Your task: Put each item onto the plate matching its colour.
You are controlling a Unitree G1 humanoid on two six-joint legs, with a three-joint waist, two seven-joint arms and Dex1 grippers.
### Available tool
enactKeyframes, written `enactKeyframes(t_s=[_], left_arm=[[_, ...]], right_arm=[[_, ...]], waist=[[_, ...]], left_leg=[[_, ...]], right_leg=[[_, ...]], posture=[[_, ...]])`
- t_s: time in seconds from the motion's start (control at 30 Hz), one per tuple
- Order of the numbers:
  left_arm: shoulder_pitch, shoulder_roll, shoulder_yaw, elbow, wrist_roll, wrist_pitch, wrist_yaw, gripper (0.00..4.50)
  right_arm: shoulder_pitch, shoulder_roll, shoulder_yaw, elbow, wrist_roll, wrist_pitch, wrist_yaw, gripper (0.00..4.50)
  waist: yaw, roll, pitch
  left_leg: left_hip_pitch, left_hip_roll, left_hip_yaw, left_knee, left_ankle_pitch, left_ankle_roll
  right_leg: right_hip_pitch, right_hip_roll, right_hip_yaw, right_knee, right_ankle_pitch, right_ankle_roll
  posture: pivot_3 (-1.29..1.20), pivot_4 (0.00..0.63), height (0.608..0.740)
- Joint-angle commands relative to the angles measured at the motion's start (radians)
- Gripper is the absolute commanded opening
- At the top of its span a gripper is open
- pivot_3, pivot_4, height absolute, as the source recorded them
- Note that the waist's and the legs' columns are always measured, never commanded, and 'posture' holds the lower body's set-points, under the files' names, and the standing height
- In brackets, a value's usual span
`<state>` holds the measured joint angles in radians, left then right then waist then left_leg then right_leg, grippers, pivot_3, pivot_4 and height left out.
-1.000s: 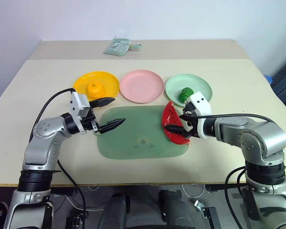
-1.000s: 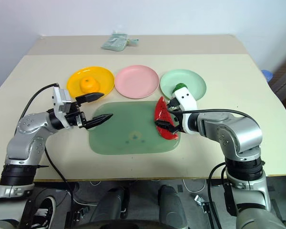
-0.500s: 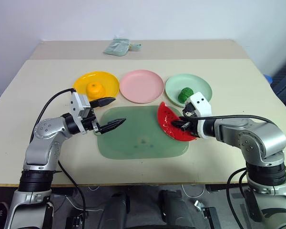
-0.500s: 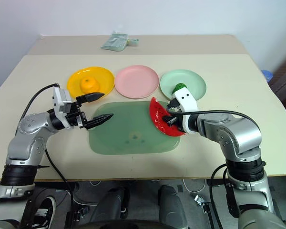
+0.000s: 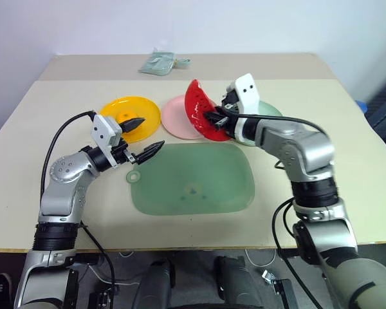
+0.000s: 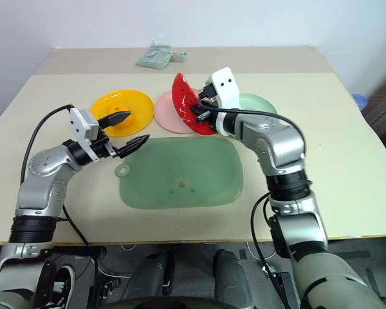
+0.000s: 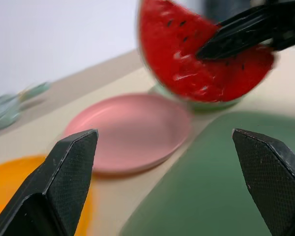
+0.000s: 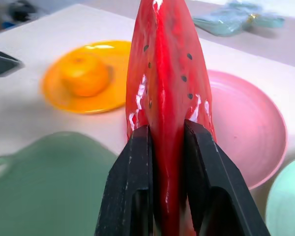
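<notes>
The right gripper [image 8: 168,147] is clamped on the red watermelon wedge [image 5: 202,116], its 2 black fingers pinching the thin slice from both faces and holding it on edge in the air, over the near right rim of the pink plate [image 5: 180,116].

To do this step well, I would carry the wedge a little further over the middle of the pink plate, lower it until the curved edge is close to the plate, and only then part the fingers. Let go on edge from this height, the slice would probably tip or roll off toward the green tray [image 5: 193,180].

The left gripper [image 5: 140,137] is open and empty, near the yellow plate [image 5: 149,111]; it should keep clear. That plate holds the orange fruit [image 8: 83,73]. The mint green plate [image 6: 260,103] lies behind the right arm.
</notes>
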<state>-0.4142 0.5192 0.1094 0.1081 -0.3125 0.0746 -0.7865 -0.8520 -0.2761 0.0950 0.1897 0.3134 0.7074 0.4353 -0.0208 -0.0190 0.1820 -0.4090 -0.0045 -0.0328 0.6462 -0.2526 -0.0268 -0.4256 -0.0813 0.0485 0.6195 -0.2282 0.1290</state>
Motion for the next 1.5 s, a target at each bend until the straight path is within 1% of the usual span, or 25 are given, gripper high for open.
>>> enactKeyframes(t_s=[0.03, 0.1, 0.2, 0.27, 0.37, 0.47, 0.53, 0.6, 0.63, 0.7, 0.73, 0.83, 0.93, 1.0, 1.07, 1.13, 1.2, 1.27, 1.33, 1.4, 1.47, 1.5], left_arm=[[-0.013, -0.021, 0.019, -0.005, 0.014, -0.015, 0.061, 4.5], [-0.003, -0.03, 0.022, -0.025, 0.004, -0.003, 0.07, 4.5], [0.017, -0.041, 0.027, -0.058, -0.01, 0.012, 0.083, 4.5], [0.035, -0.043, 0.022, -0.081, -0.008, 0.019, 0.088, 4.5], [0.052, -0.043, 0.023, -0.116, -0.016, 0.034, 0.092, 4.5], [0.058, -0.037, 0.035, -0.131, -0.034, 0.047, 0.085, 4.5], [0.057, -0.035, 0.036, -0.129, -0.032, 0.045, 0.087, 4.5], [0.054, -0.036, 0.032, -0.126, -0.03, 0.042, 0.085, 4.5], [0.052, -0.039, 0.032, -0.124, -0.031, 0.036, 0.084, 4.5], [0.048, -0.045, 0.032, -0.123, -0.038, 0.034, 0.081, 4.5], [0.045, -0.046, 0.029, -0.121, -0.034, 0.033, 0.082, 4.5], [0.043, -0.046, 0.026, -0.12, -0.036, 0.036, 0.077, 4.5], [0.049, -0.043, 0.026, -0.127, -0.042, 0.034, 0.064, 4.5], [0.053, -0.039, 0.028, -0.132, -0.04, 0.022, 0.053, 4.5], [0.059, -0.035, 0.03, -0.143, -0.056, 0.032, 0.036, 4.5], [0.069, -0.027, 0.037, -0.159, -0.064, 0.016, 0.01, 4.5], [0.079, -0.012, 0.047, -0.174, -0.085, 0.024, -0.022, 4.5], [0.087, 0.004, 0.061, -0.183, -0.116, 0.034, -0.054, 4.5], [0.092, 0.027, 0.072, -0.172, -0.13, 0.031, -0.086, 4.5], [0.097, 0.061, 0.079, -0.156, -0.171, 0.064, -0.149, 4.5], [0.1, 0.089, 0.079, -0.138, -0.203, 0.09, -0.207, 4.5], [0.1, 0.1, 0.08, -0.129, -0.216, 0.1, -0.232, 4.5]], right_arm=[[-0.08, 0.067, -0.016, 0.283, -0.066, -0.258, 0.008, 0.27], [-0.128, 0.1, -0.032, 0.417, -0.085, -0.348, 0.005, 0.27], [-0.207, 0.15, -0.088, 0.555, -0.062, -0.455, 0.011, 0.27], [-0.249, 0.169, -0.08, 0.631, -0.097, -0.531, 0.002, 0.27], [-0.297, 0.192, -0.085, 0.696, -0.116, -0.58, 0.0, 0.27], [-0.338, 0.198, -0.113, 0.727, -0.104, -0.597, 0.021, 0.27], [-0.344, 0.196, -0.103, 0.753, -0.124, -0.629, 0.037, 0.27], [-0.347, 0.202, -0.117, 0.778, -0.117, -0.635, 0.038, 1.29], [-0.345, 0.205, -0.113, 0.788, -0.128, -0.647, 0.03, 1.65], [-0.34, 0.212, -0.117, 0.804, -0.136, -0.657, 0.021, 2.57], [-0.335, 0.21, -0.112, 0.807, -0.152, -0.67, 0.008, 3.14], [-0.331, 0.207, -0.135, 0.803, -0.145, -0.681, -0.001, 4.47], [-0.321, 0.182, -0.191, 0.773, -0.105, -0.698, -0.002, 4.47], [-0.295, 0.164, -0.234, 0.719, -0.062, -0.686, 0.026, 4.47], [-0.248, 0.144, -0.237, 0.639, -0.051, -0.68, 0.064, 4.47], [-0.144, 0.096, -0.2, 0.489, -0.083, -0.716, 0.115, 4.47], [-0.023, 0.039, -0.169, 0.295, -0.076, -0.692, 0.193, 4.47], [0.099, -0.023, -0.175, 0.08, 0.02, -0.597, 0.293, 4.47], [0.204, -0.088, -0.189, -0.097, 0.091, -0.511, 0.35, 4.47], [0.327, -0.181, -0.209, -0.281, 0.18, -0.422, 0.425, 4.47], [0.438, -0.26, -0.242, -0.428, 0.273, -0.359, 0.491, 4.47], [0.486, -0.303, -0.246, -0.48, 0.295, -0.335, 0.52, 4.47]], waist=[[-0.002, 0.0, 0.0], [-0.002, 0.0, 0.0], [-0.008, 0.0, 0.0], [-0.013, 0.0, 0.0], [-0.023, 0.0, 0.0], [-0.024, 0.001, 0.0], [-0.024, 0.0, 0.0], [-0.024, 0.0, 0.0], [-0.024, 0.001, 0.0], [-0.024, 0.001, 0.0], [-0.024, 0.001, 0.0], [-0.024, 0.001, 0.0], [-0.023, 0.001, 0.0], [-0.021, 0.001, 0.0], [-0.021, 0.001, 0.0], [-0.022, 0.001, 0.0], [-0.019, 0.001, 0.0], [-0.022, 0.001, 0.001], [-0.021, 0.001, 0.001], [-0.021, 0.001, 0.001], [-0.02, 0.001, 0.001], [-0.02, 0.001, 0.001]], left_leg=[[0.0, 0.0, 0.0, 0.0, 0.0, 0.0], [0.0, 0.0, 0.0, 0.0, 0.0, 0.0], [0.0, 0.0, 0.0, -0.001, 0.0, 0.0], [0.0, 0.0, 0.0, -0.001, 0.0, 0.0], [0.0, 0.0, 0.0, -0.002, 0.0, 0.0], [0.0, 0.0, -0.001, -0.002, 0.0, 0.0], [0.0, 0.0, 0.0, -0.002, 0.0, 0.0], [0.0, 0.0, 0.0, -0.002, 0.0, 0.0], [0.0, 0.0, 0.0, -0.002, 0.0, 0.0], [0.0, 0.0, 0.0, -0.002, 0.0, 0.0], [0.0, 0.0, 0.0, -0.002, 0.0, 0.0], [0.0, 0.0, 0.0, -0.002, 0.0, 0.0], [0.0, 0.0, 0.0, -0.002, 0.0, -0.001], [0.0, 0.0, 0.0, -0.002, 0.0, -0.001], [0.0, 0.0, 0.0, -0.002, 0.0, -0.001], [0.0, 0.0, 0.0, -0.002, 0.0, -0.001], [0.0, 0.0, -0.001, -0.002, 0.0, 0.0], [0.0, 0.0, 0.0, -0.002, 0.0, 0.0], [0.0, 0.0, 0.0, -0.002, 0.0, 0.0], [0.0, 0.0, 0.0, -0.002, 0.0, 0.0], [0.0, 0.0, 0.0, -0.001, 0.0, 0.0], [0.0, 0.0, 0.0, -0.001, 0.0, 0.0]], right_leg=[[0.0, 0.0, 0.0, 0.0, 0.0, 0.0], [0.0, 0.0, 0.0, 0.0, 0.0, 0.0], [-0.001, 0.0, 0.0, 0.0, 0.0, 0.0], [-0.001, 0.0, 0.0, 0.0, 0.0, 0.0], [-0.001, 0.0, 0.0, 0.0, 0.0, 0.0], [-0.001, 0.0, 0.0, 0.001, 0.0, 0.0], [-0.001, 0.0, 0.0, 0.001, 0.0, 0.0], [-0.001, 0.0, 0.0, 0.001, 0.0, 0.0], [-0.001, 0.0, 0.0, 0.001, 0.0, 0.0], [-0.001, 0.0, 0.0, 0.001, 0.0, 0.0], [-0.001, 0.0, 0.0, 0.001, 0.0, 0.0], [-0.002, 0.0, 0.0, 0.001, 0.0, 0.0], [-0.001, 0.0, 0.0, 0.001, 0.0, 0.0], [-0.001, 0.0, 0.0, 0.001, 0.0, 0.0], [-0.001, 0.0, 0.0, 0.001, 0.0, 0.0], [-0.001, 0.0, 0.0, 0.001, 0.0, 0.0], [-0.001, 0.0, 0.0, 0.001, 0.0, 0.0], [-0.001, -0.001, 0.0, 0.001, 0.0, 0.0], [-0.001, -0.001, 0.0, 0.001, 0.0, 0.0], [-0.001, 0.0, 0.0, 0.001, 0.0, 0.0], [-0.001, 0.0, 0.0, 0.001, 0.0, 0.0], [-0.001, 0.0, 0.0, 0.001, 0.0, 0.0]], posture=[[0.0, 0.15, 0.74], [0.0, 0.15, 0.74], [0.0, 0.15, 0.74], [0.0, 0.15, 0.74], [0.0, 0.15, 0.74], [0.0, 0.15, 0.74], [0.0, 0.15, 0.74], [0.0, 0.15, 0.74], [0.0, 0.15, 0.74], [0.0, 0.15, 0.74], [0.0, 0.15, 0.74], [0.0, 0.15, 0.74], [0.0, 0.15, 0.74], [0.0, 0.15, 0.74], [0.0, 0.15, 0.74], [0.0, 0.15, 0.74], [0.0, 0.15, 0.74], [0.0, 0.15, 0.74], [0.0, 0.15, 0.74], [0.0, 0.15, 0.74], [0.0, 0.15, 0.74], [0.0, 0.15, 0.74]])
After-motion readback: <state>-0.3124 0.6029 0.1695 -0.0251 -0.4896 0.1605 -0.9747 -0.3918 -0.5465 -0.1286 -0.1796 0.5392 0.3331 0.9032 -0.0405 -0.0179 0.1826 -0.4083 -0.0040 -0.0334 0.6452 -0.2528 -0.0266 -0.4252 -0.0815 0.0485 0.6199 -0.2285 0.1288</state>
